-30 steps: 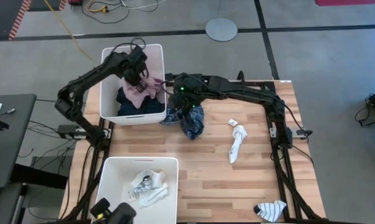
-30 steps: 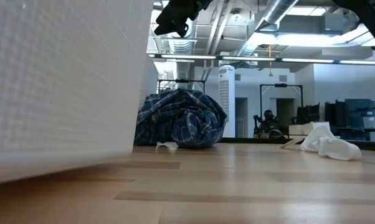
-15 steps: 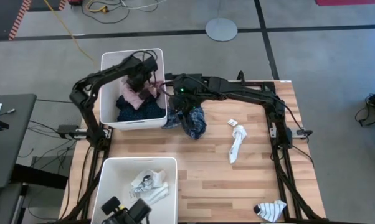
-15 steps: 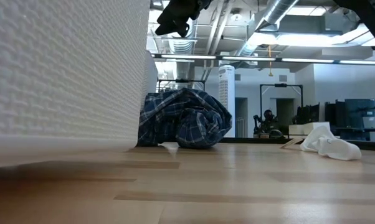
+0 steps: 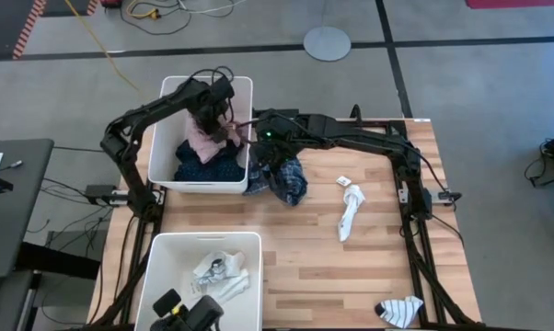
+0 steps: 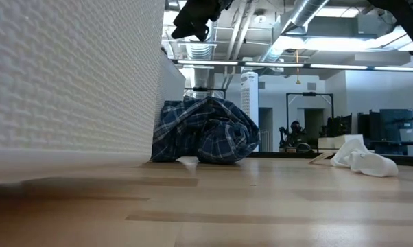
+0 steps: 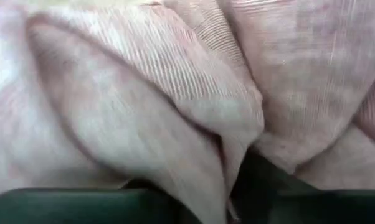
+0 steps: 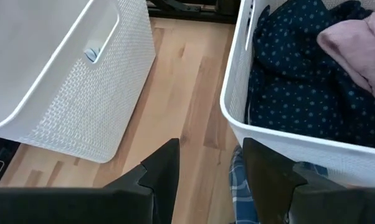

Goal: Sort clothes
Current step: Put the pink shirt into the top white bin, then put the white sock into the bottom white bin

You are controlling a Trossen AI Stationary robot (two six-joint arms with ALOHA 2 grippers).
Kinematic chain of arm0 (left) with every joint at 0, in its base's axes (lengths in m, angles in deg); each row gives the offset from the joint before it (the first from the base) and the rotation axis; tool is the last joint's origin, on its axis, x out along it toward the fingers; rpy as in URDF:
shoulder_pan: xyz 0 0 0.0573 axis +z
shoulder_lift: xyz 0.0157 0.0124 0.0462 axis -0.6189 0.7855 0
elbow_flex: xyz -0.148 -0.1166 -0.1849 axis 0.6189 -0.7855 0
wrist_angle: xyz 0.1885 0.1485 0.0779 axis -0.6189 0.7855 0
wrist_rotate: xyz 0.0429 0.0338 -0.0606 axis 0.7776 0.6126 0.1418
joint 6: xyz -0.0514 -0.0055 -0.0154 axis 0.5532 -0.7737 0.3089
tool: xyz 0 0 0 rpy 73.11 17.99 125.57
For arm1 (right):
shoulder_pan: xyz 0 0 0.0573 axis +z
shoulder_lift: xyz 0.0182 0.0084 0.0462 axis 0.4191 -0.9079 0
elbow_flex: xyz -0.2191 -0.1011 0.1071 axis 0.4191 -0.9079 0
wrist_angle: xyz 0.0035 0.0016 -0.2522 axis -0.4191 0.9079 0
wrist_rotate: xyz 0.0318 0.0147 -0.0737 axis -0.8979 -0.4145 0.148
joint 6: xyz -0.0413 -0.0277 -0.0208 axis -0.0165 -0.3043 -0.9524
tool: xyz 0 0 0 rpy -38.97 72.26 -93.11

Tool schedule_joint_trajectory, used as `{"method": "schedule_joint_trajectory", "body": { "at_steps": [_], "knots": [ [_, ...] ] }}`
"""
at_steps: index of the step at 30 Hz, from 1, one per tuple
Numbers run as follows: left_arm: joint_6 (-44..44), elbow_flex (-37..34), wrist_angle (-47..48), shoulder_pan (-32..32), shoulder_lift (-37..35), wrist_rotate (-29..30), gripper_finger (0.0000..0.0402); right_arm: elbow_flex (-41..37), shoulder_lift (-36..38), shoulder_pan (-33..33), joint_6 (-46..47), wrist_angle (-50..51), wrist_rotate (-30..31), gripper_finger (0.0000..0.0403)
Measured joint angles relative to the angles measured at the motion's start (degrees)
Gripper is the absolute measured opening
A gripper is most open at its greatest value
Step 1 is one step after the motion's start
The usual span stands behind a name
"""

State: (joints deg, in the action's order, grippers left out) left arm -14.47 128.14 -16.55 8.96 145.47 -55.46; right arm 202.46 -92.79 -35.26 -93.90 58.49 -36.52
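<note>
The pink shirt (image 5: 203, 138) lies on the navy dotted piece (image 5: 213, 167) in the far white bin (image 5: 171, 92). My left gripper (image 5: 224, 118) is down on the pink shirt, which fills the left wrist view (image 7: 175, 93). The blue plaid shirt (image 5: 282, 179) lies bunched on the table against that bin's right wall, and shows in the low view (image 6: 206, 130). My right gripper (image 8: 206, 171) is open and empty, held above the plaid shirt beside the bin's rim (image 8: 237, 74). My left gripper is opening on a bunched fold of the pink shirt (image 7: 228, 168), coming from above and slanting down into the bin. Several layers gather at the fingers. The rest of the shirt rests on the navy dotted piece in the bin.
A second white bin (image 5: 157, 248) at the near left holds white socks (image 5: 220, 274). A white sock (image 5: 351, 211) lies on the table at the right and a striped sock (image 5: 398, 311) lies near the front edge. A small white tag (image 5: 344, 182) lies by the white sock.
My left gripper has gone down into the far bin with the pink shirt. The far bin has slid right, against the plaid shirt, which has been nudged right.
</note>
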Motion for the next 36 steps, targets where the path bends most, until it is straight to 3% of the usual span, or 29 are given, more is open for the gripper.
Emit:
{"method": "schedule_joint_trajectory", "body": {
  "at_steps": [6, 11, 21, 31, 36],
  "knots": [
    [-0.2, 5.0, 1.6, -2.1, -6.2, 0.0, 0.0214, 0.0, 0.0, 0.0, 0.0, 1.2, 0.0, 0.0187],
    [-0.5, 8.9, 3.4, -3.9, -13.1, 0.2, 0.0257, 0.0, 0.4, 0.0, -0.2, 2.2, 0.8, 0.0187],
    [2.5, 12.1, 4.4, -11.5, -30.6, -0.2, 0.0262, -0.1, 6.2, -0.6, -0.7, 6.0, 3.7, 0.0187],
    [11.5, 12.1, -0.2, -26.2, -44.9, -14.3, 0.0262, 0.0, 16.0, -0.1, 1.9, 18.0, 8.2, 0.0187],
    [14.0, 9.2, -5.9, -34.6, -48.8, -16.3, 0.0262, 0.0, 19.2, 1.7, 6.0, 26.4, 9.9, 0.0187]
  ]
}}
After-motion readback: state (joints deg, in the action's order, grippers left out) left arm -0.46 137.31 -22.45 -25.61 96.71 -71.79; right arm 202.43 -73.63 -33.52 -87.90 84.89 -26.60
